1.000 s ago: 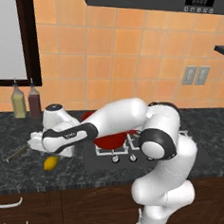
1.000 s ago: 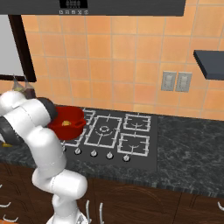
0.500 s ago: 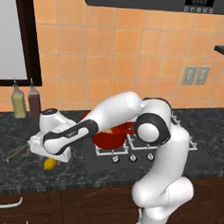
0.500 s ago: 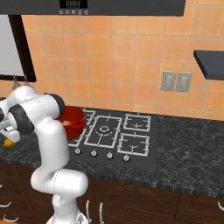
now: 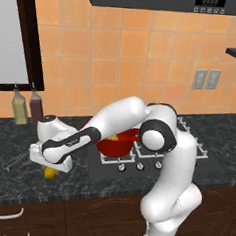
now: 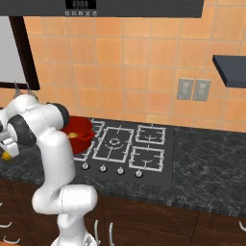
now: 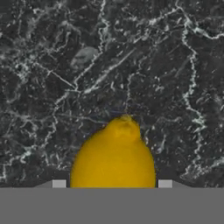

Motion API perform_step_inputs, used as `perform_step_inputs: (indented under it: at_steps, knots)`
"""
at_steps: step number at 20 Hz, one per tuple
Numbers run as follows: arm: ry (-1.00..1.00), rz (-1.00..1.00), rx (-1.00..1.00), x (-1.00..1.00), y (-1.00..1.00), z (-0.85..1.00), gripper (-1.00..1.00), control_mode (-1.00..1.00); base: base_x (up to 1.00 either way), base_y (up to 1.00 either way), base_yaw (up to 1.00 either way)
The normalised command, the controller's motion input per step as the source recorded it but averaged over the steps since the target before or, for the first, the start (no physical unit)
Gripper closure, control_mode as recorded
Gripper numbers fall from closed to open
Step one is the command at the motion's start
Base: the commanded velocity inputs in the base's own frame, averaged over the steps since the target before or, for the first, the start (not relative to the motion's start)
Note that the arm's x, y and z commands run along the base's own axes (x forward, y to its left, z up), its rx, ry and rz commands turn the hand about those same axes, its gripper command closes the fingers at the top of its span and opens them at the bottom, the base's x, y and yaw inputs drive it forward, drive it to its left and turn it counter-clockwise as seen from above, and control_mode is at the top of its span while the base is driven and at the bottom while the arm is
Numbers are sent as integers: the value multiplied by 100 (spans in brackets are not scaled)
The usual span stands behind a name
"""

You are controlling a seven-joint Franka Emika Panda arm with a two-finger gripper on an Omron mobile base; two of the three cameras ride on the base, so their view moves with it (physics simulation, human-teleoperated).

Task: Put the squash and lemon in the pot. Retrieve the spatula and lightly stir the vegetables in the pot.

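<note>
Reached low toward the left of the left base view, white hand over the small bright yellow oval lemon (image 5: 49, 173) on the dark speckled stone table (image 5: 4, 181). Seen lying at the lower middle of the hand view, pointed end up, between two small pale tips at the bottom edge, one on each side of the fruit. Gripper (image 7: 112, 184) set around the lemon, fingers (image 7: 59, 183) standing just beside its flanks; could not tell whether touching the skin or a hair apart, so no firm hold claimed. Partly open, roughly as wide as the fruit.

Round deep bright red pot (image 5: 117, 142) stood at the middle of the left base view, on the black stove top, partly behind the white forearm; a dull yellow-tan lump, probably the squash (image 5: 113, 137), glimpsed at its rim. In the right base view the pot (image 6: 77, 132) sat left of centre. A thin dark straight shaft on the table at the left edge, perhaps the spatula (image 5: 17, 161); too faint to be sure.

Judged as the lemon-grasping step, with stirring not yet begun. Next move called for: closing fully on the lemon, lifting straight off the table, carrying rightward over the red rim, then letting go inside.
</note>
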Motion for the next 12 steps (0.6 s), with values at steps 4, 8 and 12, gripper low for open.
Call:
perform_step_inputs:
  at_steps: [4, 8, 12]
  knots:
    - [-3, 0, 5, -1, -66, 100, 100, -100, 0, 0, 0]
    - [2, 0, 1, 1, -97, 100, 100, -100, 0, 0, 0]
    - [0, 0, 1, 21, -92, 86, 100, -100, 0, 0, 0]
